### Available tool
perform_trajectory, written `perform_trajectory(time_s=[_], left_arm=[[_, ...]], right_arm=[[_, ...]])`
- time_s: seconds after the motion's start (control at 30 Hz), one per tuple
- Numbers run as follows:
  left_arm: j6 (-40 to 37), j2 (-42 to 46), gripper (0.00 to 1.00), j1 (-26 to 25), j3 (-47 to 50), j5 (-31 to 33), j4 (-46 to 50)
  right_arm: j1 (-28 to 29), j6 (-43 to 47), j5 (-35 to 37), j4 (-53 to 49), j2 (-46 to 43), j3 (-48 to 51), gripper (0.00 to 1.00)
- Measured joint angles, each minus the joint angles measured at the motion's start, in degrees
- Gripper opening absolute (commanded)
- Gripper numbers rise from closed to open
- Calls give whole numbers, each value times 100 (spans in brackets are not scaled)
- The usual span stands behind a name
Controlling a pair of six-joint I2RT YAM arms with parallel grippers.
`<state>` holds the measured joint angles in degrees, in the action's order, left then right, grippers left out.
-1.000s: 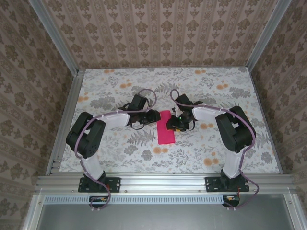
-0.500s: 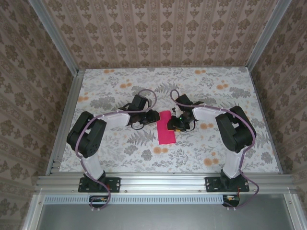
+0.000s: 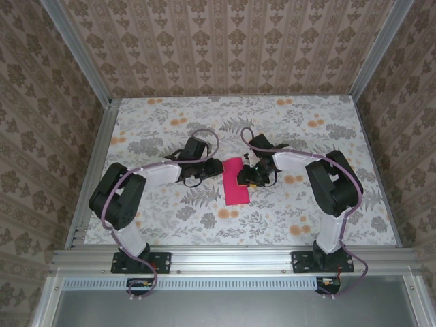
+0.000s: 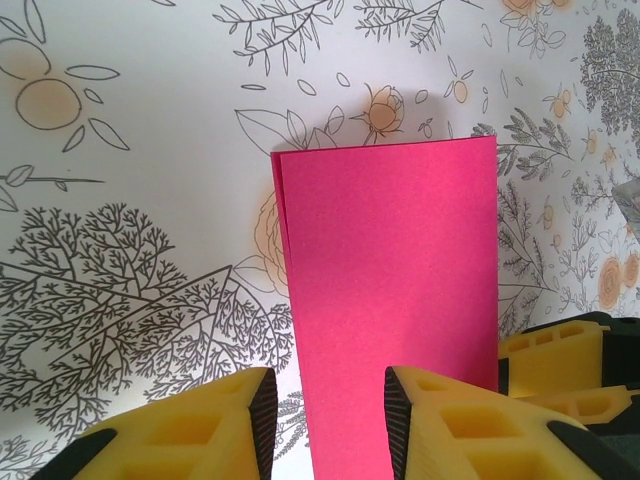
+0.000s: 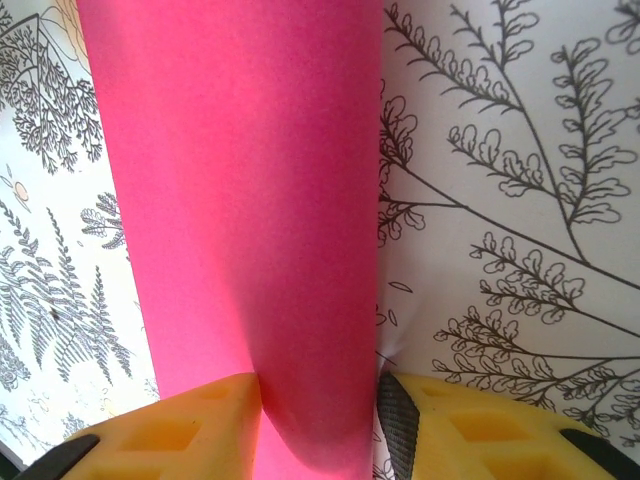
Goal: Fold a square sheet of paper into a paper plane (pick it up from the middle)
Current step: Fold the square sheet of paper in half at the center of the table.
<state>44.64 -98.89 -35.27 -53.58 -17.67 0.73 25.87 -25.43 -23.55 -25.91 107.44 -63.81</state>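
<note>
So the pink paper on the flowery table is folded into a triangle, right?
Not a triangle: the pink paper is folded into a narrow rectangle, as the left wrist view shows. It is on the flowery table.

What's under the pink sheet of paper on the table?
The folded pink sheet lies on the flower-printed table cover; a second layer of it peeks out along one edge. The print beneath is covered.
</note>
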Motion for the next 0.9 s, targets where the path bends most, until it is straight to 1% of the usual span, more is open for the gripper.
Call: perform_trajectory(time_s=[0.7,0.9], left_arm=[[0,0,31,-120,-7,4,0],[0,-35,28,-186,-55,-44,2]], right_arm=[[4,24,59,-179,96,-146,41],[22,35,92,-229,118,-179,41]])
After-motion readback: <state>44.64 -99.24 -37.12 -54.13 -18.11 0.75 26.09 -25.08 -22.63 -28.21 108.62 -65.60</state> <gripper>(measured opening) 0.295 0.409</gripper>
